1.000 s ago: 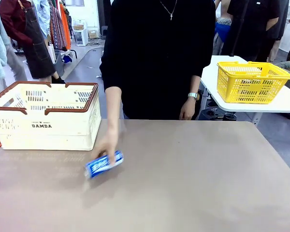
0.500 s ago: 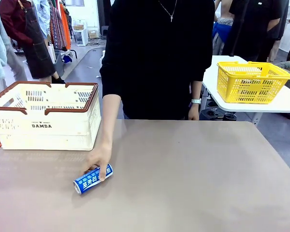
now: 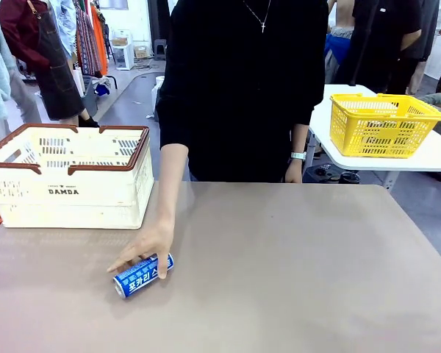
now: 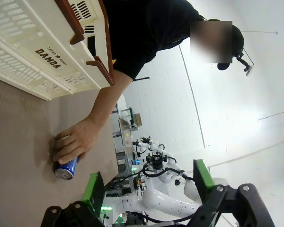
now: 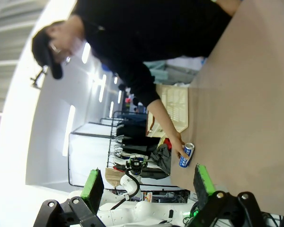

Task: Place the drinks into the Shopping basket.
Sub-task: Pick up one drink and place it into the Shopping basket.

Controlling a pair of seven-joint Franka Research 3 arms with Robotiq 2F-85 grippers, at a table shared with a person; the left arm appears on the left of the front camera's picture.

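A blue drink can (image 3: 143,274) with white lettering lies on its side on the brown table, in front of the Shopping basket (image 3: 66,176). The basket is cream-white with a reddish-brown rim and stands at the far left. A person's hand (image 3: 145,248) rests on the can. In the left wrist view my left gripper (image 4: 149,189) is open and holds nothing, well back from the can (image 4: 66,169), the hand (image 4: 79,138) and the basket (image 4: 35,56). My right gripper (image 5: 148,184) is also open and bare, far from the can (image 5: 186,155) and basket (image 5: 176,106).
The person in black stands at the table's far edge. A yellow mesh basket (image 3: 382,125) sits on a separate white table at the back right. Bare brown tabletop (image 3: 301,272) stretches across the middle and right.
The person's hand brought the blue can down and toward the near left, and laid it flat on the table. The hand stays on it.
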